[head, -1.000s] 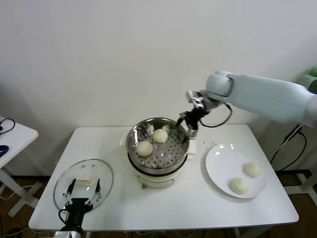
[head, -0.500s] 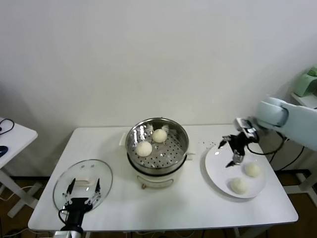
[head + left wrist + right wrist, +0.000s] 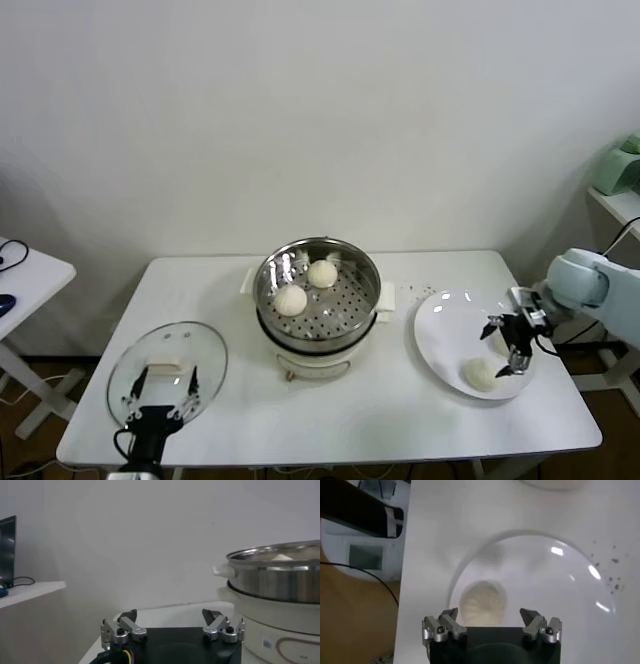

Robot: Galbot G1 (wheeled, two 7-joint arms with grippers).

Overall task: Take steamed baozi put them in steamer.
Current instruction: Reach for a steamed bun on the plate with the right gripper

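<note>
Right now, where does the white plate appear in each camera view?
Head view: white plate on the table's right side, beside the steamer, under the right end effector.
Left wrist view: not in it; only the steamer shows.
Right wrist view: fills the centre.
Shared landmark: a baozi on it.

1. A white rectangular table (image 3: pixel 390 420) carries everything.
2. A flat round glass lid (image 3: pixel 170 368) with a white handle lies at 8 o'clock.
3. A white round plate (image 3: pixel 445 330) sits at 3 o'clock.
4. Dark crumbs (image 3: pixel 415 291) speckle the table just beside the plate's far edge.
</note>
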